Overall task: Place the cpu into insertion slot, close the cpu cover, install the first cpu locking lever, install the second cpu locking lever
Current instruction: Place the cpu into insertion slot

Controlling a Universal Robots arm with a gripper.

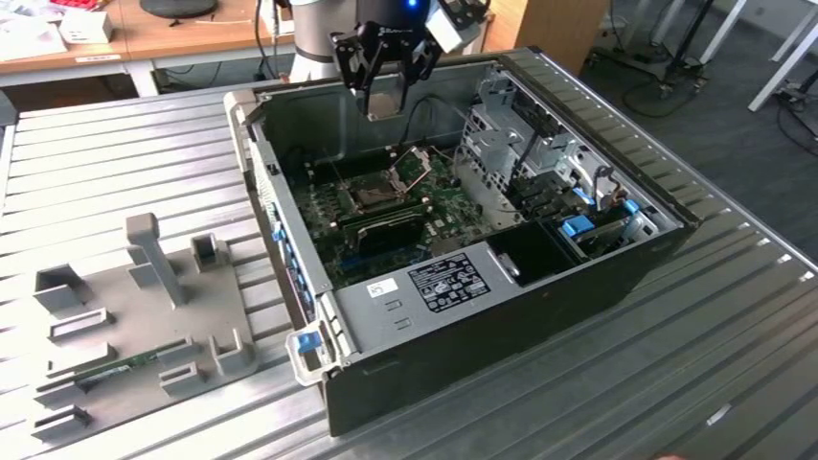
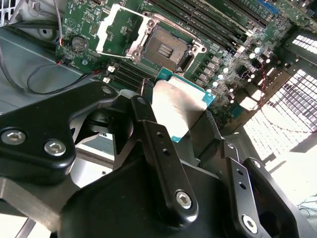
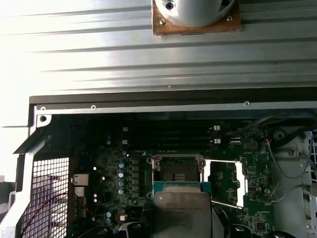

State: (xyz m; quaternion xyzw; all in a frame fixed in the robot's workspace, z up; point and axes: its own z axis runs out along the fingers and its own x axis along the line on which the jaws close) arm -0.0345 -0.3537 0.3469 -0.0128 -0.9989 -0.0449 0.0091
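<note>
My gripper (image 1: pixel 383 96) hangs over the back of the open computer case, shut on the cpu (image 1: pixel 382 103). In both wrist views the cpu (image 2: pixel 181 106) (image 3: pixel 182 213) is a flat square chip with a dull metal top and a teal edge. Black fingers (image 2: pixel 153 141) clamp it from two sides. On the green motherboard (image 1: pixel 442 206) below, the insertion slot (image 2: pixel 166 49) (image 3: pixel 177 172) (image 1: pixel 374 196) lies bare, and the chip is well above it. The cpu cover (image 2: pixel 119 30) (image 3: pixel 225 183) (image 1: pixel 412 165) is swung open beside the slot. A thin silver lever (image 3: pixel 225 204) juts out near the cover.
Long black memory slots (image 2: pixel 218 22) run beside the socket. A drive cage (image 1: pixel 511 144) and cables fill the case on the exterior view's right. A grey fixture (image 1: pixel 141 307) with upright blocks sits on the ribbed metal table (image 1: pixel 665 364) at the exterior view's left.
</note>
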